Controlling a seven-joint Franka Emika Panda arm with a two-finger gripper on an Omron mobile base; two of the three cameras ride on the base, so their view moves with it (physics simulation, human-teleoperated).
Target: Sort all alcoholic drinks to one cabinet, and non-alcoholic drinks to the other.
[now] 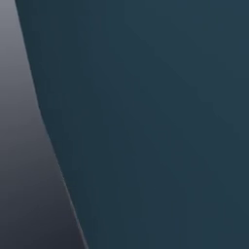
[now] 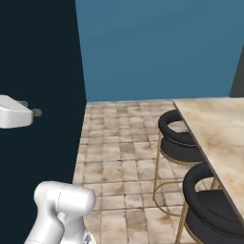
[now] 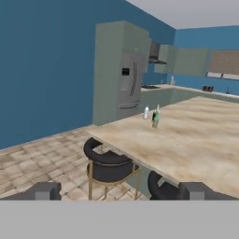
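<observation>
We saw the gripper [image 3: 119, 190] from the hand view with its two dark fingertips [image 3: 44, 190] rising at seven and five o'clock, standing as far apart as they go and holding nothing. Between them and beyond stretched a long pale island counter [image 3: 196, 140], running from the centre out toward three o'clock. On its far end, just above the middle of the view, stood the white plastic bottle [image 3: 146, 112] and, just beside it toward three o'clock, the green glass bottle [image 3: 156, 118]; both were upright and too small for us to read any label or to tell whether they touched. Two black stools with gold legs [image 3: 108, 167] sat tucked against the counter's near edge at six o'clock. A tall grey-green fridge unit [image 3: 122, 70] stood against the blue wall [image 3: 46, 70] at twelve o'clock.

In the right base view, the white arm [image 2: 59, 209] rose at seven o'clock, with another white part of it [image 2: 14, 112] at nine. The same counter showed at three to four o'clock, over a tan tiled floor [image 2: 119, 162].
</observation>
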